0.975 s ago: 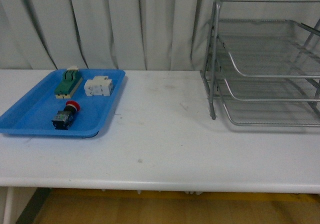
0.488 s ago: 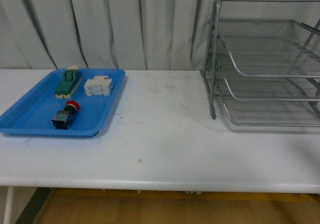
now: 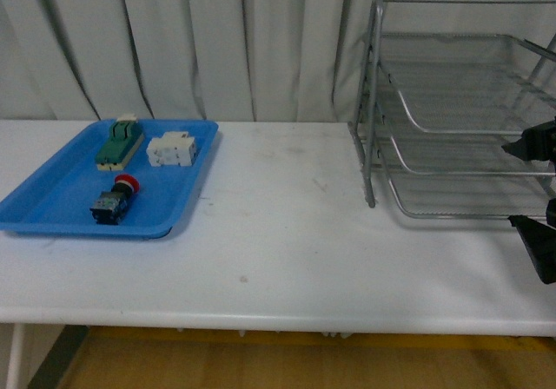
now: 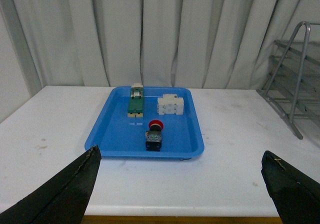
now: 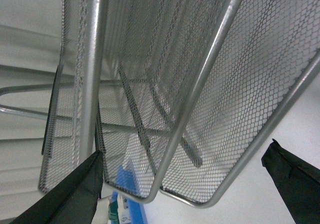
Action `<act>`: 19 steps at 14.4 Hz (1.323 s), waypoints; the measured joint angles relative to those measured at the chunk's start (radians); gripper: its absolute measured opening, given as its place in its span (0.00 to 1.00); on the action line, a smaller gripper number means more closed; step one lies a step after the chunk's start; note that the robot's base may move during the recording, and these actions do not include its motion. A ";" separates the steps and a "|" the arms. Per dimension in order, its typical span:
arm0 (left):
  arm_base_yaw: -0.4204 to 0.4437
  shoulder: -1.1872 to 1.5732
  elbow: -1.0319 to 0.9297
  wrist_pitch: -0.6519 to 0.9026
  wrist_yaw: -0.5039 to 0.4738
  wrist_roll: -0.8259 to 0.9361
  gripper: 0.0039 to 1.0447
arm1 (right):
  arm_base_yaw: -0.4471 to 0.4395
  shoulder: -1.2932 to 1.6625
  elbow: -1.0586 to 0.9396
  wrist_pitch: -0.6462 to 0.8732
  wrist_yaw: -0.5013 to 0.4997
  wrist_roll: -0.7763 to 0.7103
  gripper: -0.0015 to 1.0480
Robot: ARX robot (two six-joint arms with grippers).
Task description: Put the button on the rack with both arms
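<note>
The button (image 3: 115, 198), red cap and black-and-blue body, lies on its side in the blue tray (image 3: 52, 207) at the left of the table. The left wrist view shows it (image 4: 154, 134) well ahead of my left gripper (image 4: 180, 151), which is open and empty over the table's near edge. The silver wire-mesh rack (image 3: 460, 102) stands at the right. My right gripper (image 3: 537, 194) is open and empty at the frame's right edge, in front of the rack's lower tiers. In the right wrist view the rack's mesh trays (image 5: 200, 84) fill the space ahead of that open gripper (image 5: 185, 151).
The tray (image 4: 120, 134) also holds a green-and-cream switch block (image 3: 119, 143) and a white rectangular block (image 3: 170, 150) behind the button. White curtains hang behind the white table (image 3: 278, 233). The rack's upright frame (image 4: 295, 79) shows at the right of the left wrist view.
My right gripper's black fingers have come into the front view at the right edge, by the rack. The button, tray and rack have not moved.
</note>
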State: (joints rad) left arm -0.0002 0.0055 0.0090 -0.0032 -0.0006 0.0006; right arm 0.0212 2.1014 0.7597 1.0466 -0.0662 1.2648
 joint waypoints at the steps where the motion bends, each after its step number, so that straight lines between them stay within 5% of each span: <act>1: 0.000 0.000 0.000 0.000 0.000 0.000 0.94 | 0.000 0.027 0.045 -0.025 0.004 0.001 0.94; 3: 0.000 0.000 0.000 0.000 0.000 0.000 0.94 | 0.005 0.089 0.132 -0.069 0.019 0.020 0.92; 10: 0.000 0.000 0.000 0.000 0.000 0.000 0.94 | 0.008 0.142 0.114 0.059 0.060 0.132 0.10; 17: 0.000 0.000 0.000 0.000 0.000 0.000 0.94 | 0.031 -0.020 -0.324 0.257 0.035 0.211 0.05; 18: 0.000 0.000 0.000 0.000 0.000 0.000 0.94 | 0.030 -0.031 -0.330 0.254 0.029 0.206 0.06; 19: 0.000 0.000 0.000 0.000 0.000 0.000 0.94 | 0.022 -0.043 -0.335 0.240 0.016 0.180 0.17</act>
State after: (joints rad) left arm -0.0002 0.0055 0.0090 -0.0032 -0.0006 0.0006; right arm 0.0433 2.0586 0.4248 1.2869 -0.0502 1.4452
